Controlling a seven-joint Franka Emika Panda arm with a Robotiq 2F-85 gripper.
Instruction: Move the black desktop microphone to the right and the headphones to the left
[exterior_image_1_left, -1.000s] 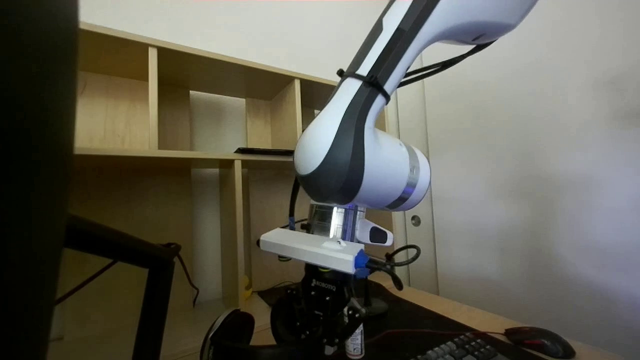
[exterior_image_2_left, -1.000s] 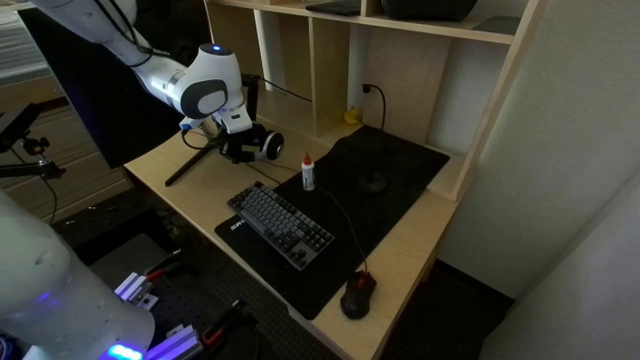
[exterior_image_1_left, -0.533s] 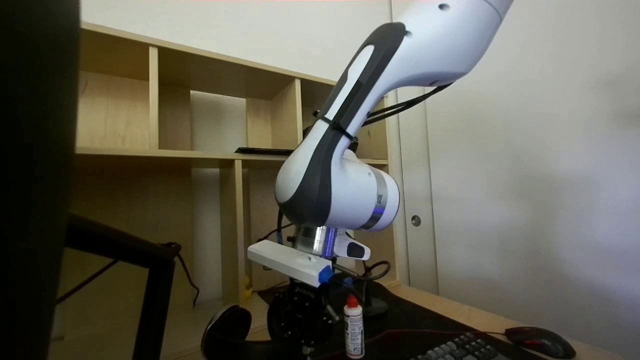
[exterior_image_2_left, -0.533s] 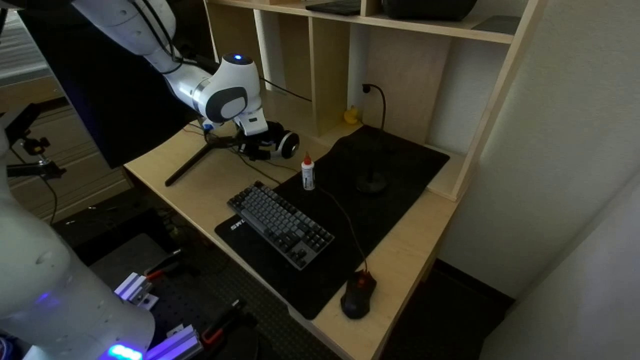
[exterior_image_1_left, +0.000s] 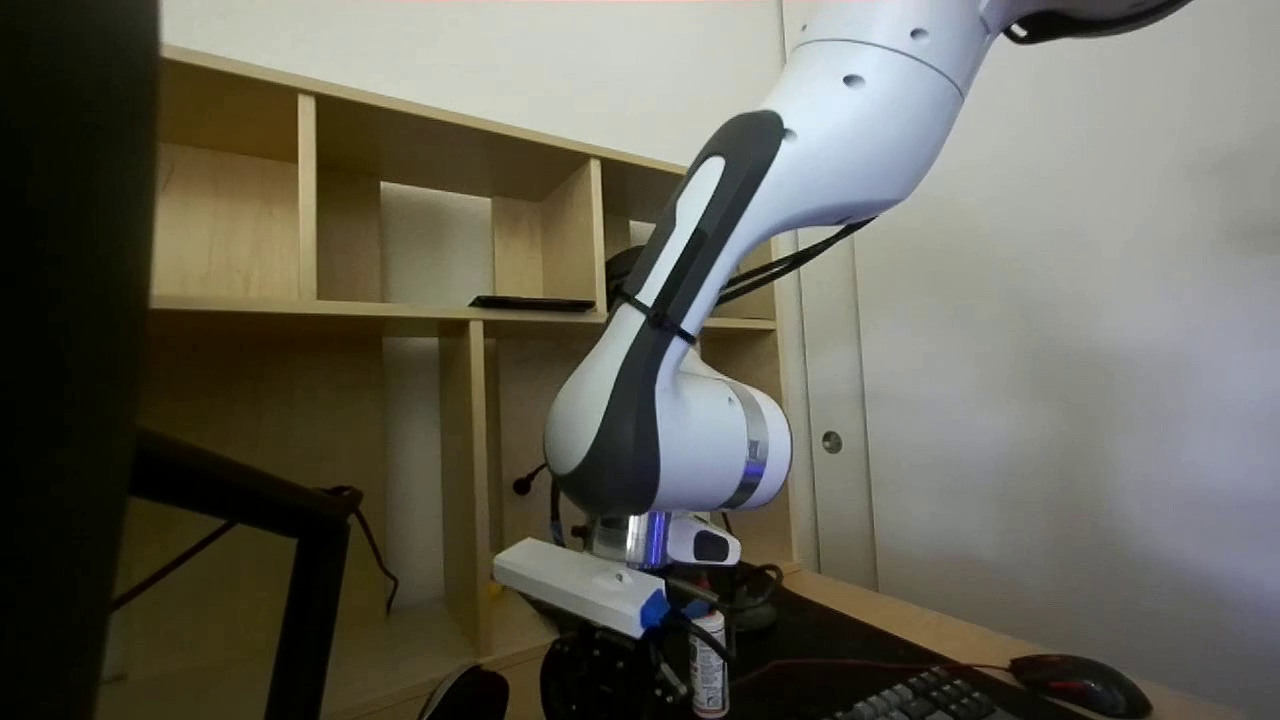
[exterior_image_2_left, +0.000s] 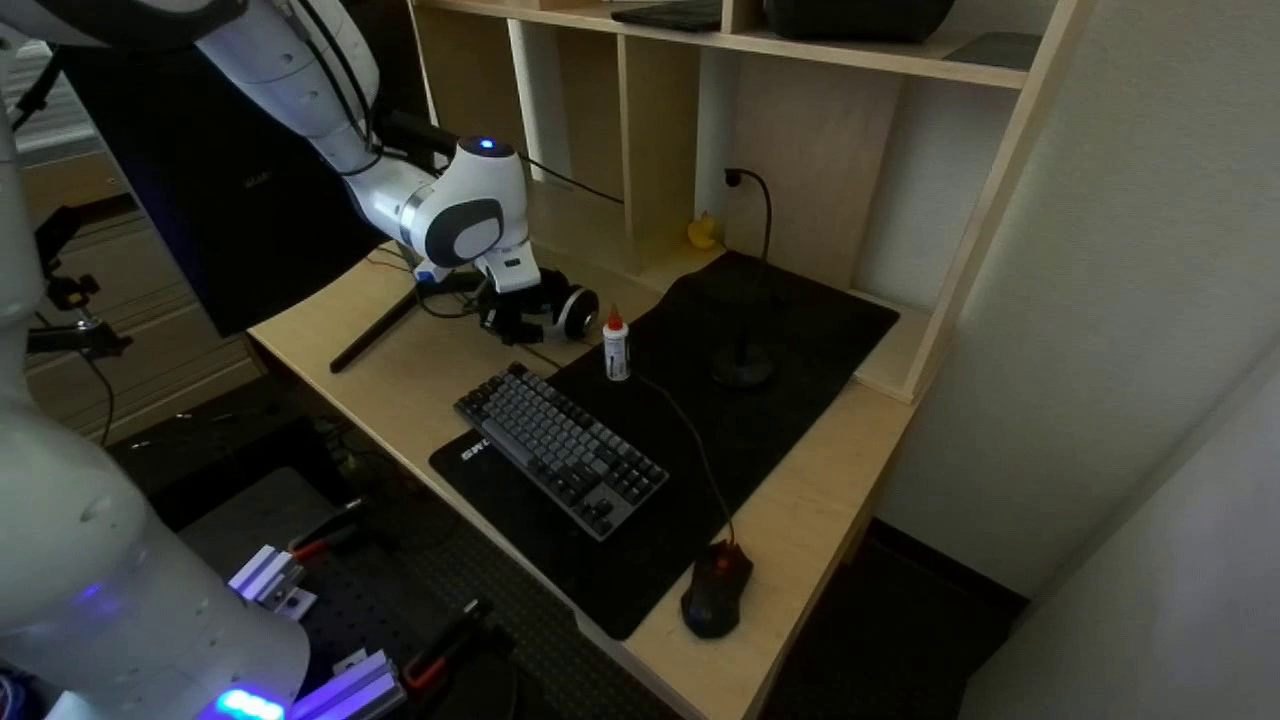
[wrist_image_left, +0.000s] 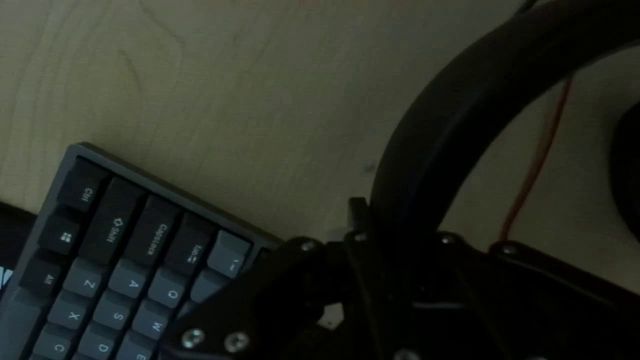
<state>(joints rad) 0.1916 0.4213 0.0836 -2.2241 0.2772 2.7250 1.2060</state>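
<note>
The headphones show in both exterior views, as a round earcup with a pale rim (exterior_image_2_left: 579, 313) and as a dark earcup low in the picture (exterior_image_1_left: 470, 694). Their black arched headband (wrist_image_left: 450, 120) fills the right of the wrist view. My gripper (wrist_image_left: 400, 235) is shut on the headband and holds the headphones low over the desk, beyond the keyboard's corner. I cannot tell whether they touch the desk. The black desktop microphone (exterior_image_2_left: 768, 215) stands upright on its round base on the mat, apart from the gripper. In an exterior view the arm hides most of it; its head (exterior_image_1_left: 523, 486) shows.
A white bottle with red cap (exterior_image_2_left: 616, 350) stands close to the headphones. A keyboard (exterior_image_2_left: 560, 450) lies in front, partly on the black mat (exterior_image_2_left: 680, 320), and a mouse on the bare wood beside it. A monitor stand leg (exterior_image_2_left: 372, 335) is beside the gripper. Wooden shelves (exterior_image_2_left: 660, 150) stand behind, with a yellow duck (exterior_image_2_left: 702, 232).
My gripper has carried the headphones toward the bottle, then lowered them toward the desk. The microphone, bottle, keyboard and mouse have not moved.
</note>
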